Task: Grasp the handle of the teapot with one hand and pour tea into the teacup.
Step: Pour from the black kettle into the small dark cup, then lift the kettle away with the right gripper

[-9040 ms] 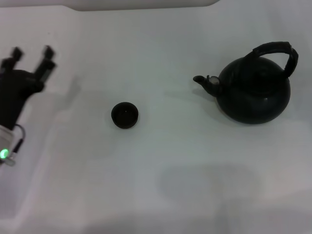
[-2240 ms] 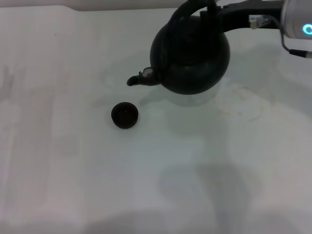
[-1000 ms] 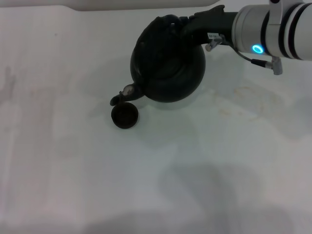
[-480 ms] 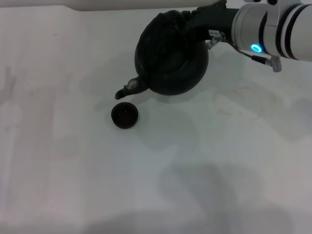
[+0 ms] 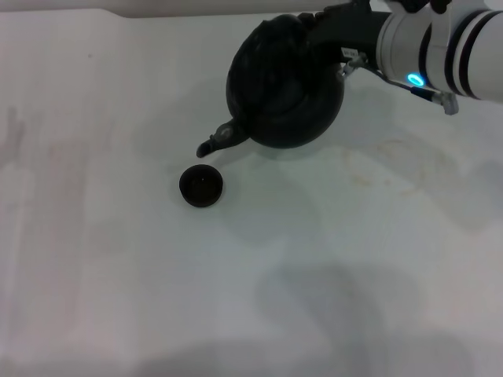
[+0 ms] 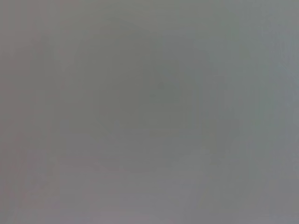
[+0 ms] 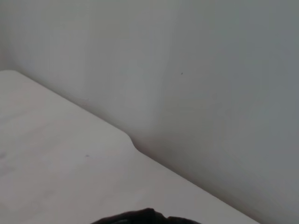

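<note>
My right hand [image 5: 314, 35] holds the round black teapot [image 5: 284, 86] tipped forward, spout aimed down-left. The tiny dark teacup [image 5: 201, 185] sits upright on the surface just below the spout tip.

- My head view is evenly lit and rather dim, with soft broad shadows lying on the table [image 5: 118, 298] toward its near edge.
- My teapot [image 5: 284, 82] reads as a near-featureless black mass.
- My left wrist view is blank grey blur.
- My right wrist view looks soft and flat.
</note>
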Controlling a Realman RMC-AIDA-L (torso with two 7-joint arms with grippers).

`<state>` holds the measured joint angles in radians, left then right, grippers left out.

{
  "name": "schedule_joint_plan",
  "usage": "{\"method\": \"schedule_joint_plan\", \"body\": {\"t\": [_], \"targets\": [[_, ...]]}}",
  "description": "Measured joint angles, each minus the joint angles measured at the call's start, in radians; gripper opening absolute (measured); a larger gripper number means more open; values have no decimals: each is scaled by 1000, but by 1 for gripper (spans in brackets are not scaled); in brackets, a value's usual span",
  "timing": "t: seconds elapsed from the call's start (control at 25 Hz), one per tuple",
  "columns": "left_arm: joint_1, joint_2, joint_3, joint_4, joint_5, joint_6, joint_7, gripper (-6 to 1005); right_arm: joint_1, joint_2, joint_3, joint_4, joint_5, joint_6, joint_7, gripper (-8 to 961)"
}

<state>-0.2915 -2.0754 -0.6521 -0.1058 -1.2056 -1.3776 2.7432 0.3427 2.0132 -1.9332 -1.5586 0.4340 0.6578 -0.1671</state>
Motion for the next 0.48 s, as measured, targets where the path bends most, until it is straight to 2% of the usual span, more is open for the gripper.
{"method": "schedule_joint_plan", "body": {"t": [0.48], "targets": [[0, -2, 2, -1, -1, -10, 3, 862, -5, -1, -25, -10, -20, -22, -24, 215]]}}
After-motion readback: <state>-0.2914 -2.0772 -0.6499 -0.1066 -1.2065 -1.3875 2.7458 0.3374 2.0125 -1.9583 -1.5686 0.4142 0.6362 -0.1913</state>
